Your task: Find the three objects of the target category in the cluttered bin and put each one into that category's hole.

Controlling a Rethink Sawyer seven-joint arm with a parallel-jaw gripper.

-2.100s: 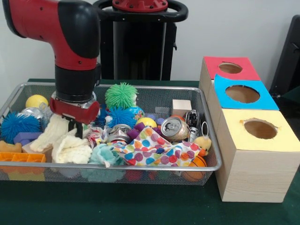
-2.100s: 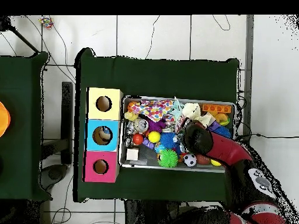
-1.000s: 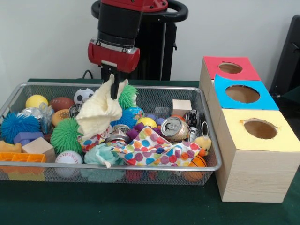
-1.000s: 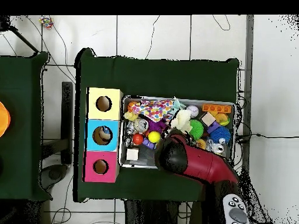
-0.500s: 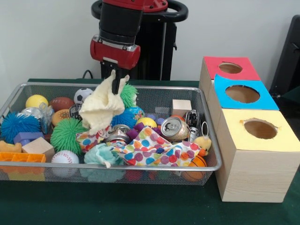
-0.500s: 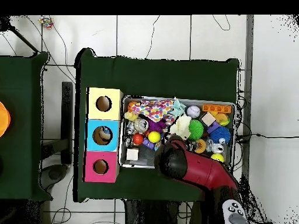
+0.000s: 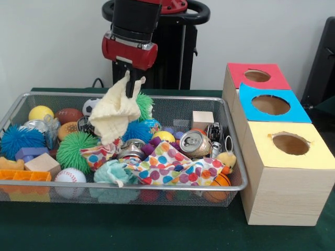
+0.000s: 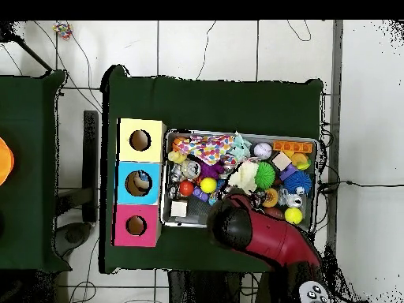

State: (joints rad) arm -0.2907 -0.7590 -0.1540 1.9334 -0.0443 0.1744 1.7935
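While raised above the wire bin (image 7: 230,157), pincer (image 7: 129,83) clamped on the top corner of a pale yellow cloth (image 7: 115,116), which hangs free over the bin's middle, lower edge near a polka-dot cloth (image 7: 167,164) and a teal cloth (image 7: 112,172). Below and behind: green spiky ball (image 7: 76,149), blue spiky ball (image 7: 18,140), crushed can (image 7: 194,144), wooden cube (image 7: 202,120). Beside the bin on the green bench (image 7: 157,230), three boxes in a row, each with a round hole: yellow box (image 7: 282,180) nearest, blue box (image 7: 269,107) in the middle, red box (image 7: 256,77) farthest. From overhead, red arm (image 8: 268,237) covering the bin's lower edge, pale yellow cloth (image 8: 245,175) beside it.
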